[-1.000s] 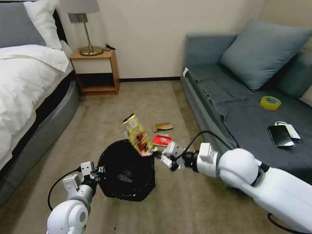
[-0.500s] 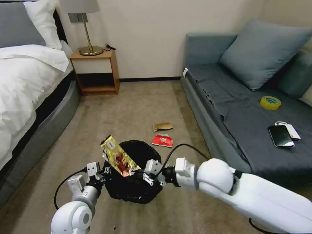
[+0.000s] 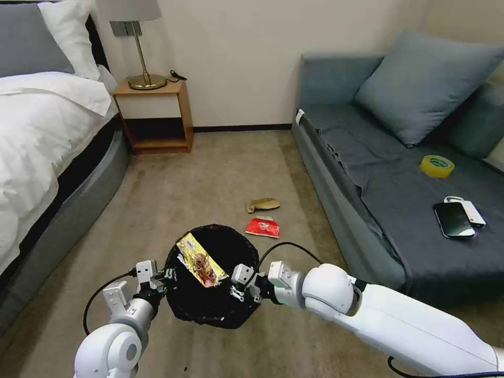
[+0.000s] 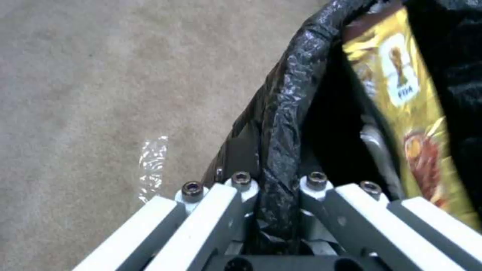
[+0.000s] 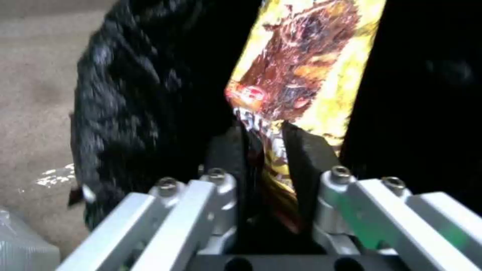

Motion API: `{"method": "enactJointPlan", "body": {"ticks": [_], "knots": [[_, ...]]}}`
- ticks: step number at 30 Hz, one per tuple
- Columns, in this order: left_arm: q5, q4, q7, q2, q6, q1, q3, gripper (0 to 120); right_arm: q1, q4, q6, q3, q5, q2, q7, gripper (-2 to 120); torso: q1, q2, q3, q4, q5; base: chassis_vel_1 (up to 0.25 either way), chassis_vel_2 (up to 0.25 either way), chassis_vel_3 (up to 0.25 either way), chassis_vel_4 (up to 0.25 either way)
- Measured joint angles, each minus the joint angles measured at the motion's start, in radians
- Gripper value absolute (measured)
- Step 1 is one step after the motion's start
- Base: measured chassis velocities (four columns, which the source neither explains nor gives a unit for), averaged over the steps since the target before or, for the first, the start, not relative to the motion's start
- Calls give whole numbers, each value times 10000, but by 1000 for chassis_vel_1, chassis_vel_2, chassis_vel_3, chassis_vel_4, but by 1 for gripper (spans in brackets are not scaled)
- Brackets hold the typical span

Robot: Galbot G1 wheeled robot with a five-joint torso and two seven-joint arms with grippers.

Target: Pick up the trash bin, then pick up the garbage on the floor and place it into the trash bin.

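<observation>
Lowered since a second ago, the right claw (image 3: 240, 284) has carried the yellow-brown snack wrapper (image 3: 201, 261) from above the far rim of the trash bin (image 3: 210, 310) down across its mouth, and the wrapper now lies tilted over the opening instead of standing upright above it. That claw is opening to release the wrapper's lower end; the right wrist view shows its black pads (image 5: 306, 150) parted around the foil with the bin's dark interior just beyond. On the opposite side of the bin, the left claw (image 3: 155, 277) grips the rim, its fingers closed on the crinkled black bag (image 4: 281, 128), holding the bin where it was.

To finish this step well, the wrapper should probably be released only once most of it sits inside the rim, since it is light and could catch on the liner or slide off the edge. Holding the bin steady would help.

Beyond the bin, 2 pieces remain on the carpet: the red-and-white wrapper (image 3: 263, 227) just past the rim, and the tan paper scrap (image 3: 263, 203) a little farther.
</observation>
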State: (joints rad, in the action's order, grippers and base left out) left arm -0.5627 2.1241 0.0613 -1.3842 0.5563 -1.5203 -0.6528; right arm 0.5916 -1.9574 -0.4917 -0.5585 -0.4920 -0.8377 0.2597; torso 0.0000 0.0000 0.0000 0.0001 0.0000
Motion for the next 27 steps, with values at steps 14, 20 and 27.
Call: {"method": "enactJointPlan", "body": {"ticks": [14,20,27], "knots": [[-82,149,119,-14,38,-36,-180,4,2314,-1069,479,2638,645,668,-575,75,0,0,0,-2,1,0,0,0,0],[-65,197,149,-120,-4,-77,-280,4,3655,-1333,1380,3718,1375,385,-2749,93,0,0,0,-2,1,0,0,0,0],[145,367,221,-317,-82,-137,-422,4,6324,-1831,2216,6107,2925,-719,-4494,100,0,1,-1,-1,2,0,0,0,0]]}}
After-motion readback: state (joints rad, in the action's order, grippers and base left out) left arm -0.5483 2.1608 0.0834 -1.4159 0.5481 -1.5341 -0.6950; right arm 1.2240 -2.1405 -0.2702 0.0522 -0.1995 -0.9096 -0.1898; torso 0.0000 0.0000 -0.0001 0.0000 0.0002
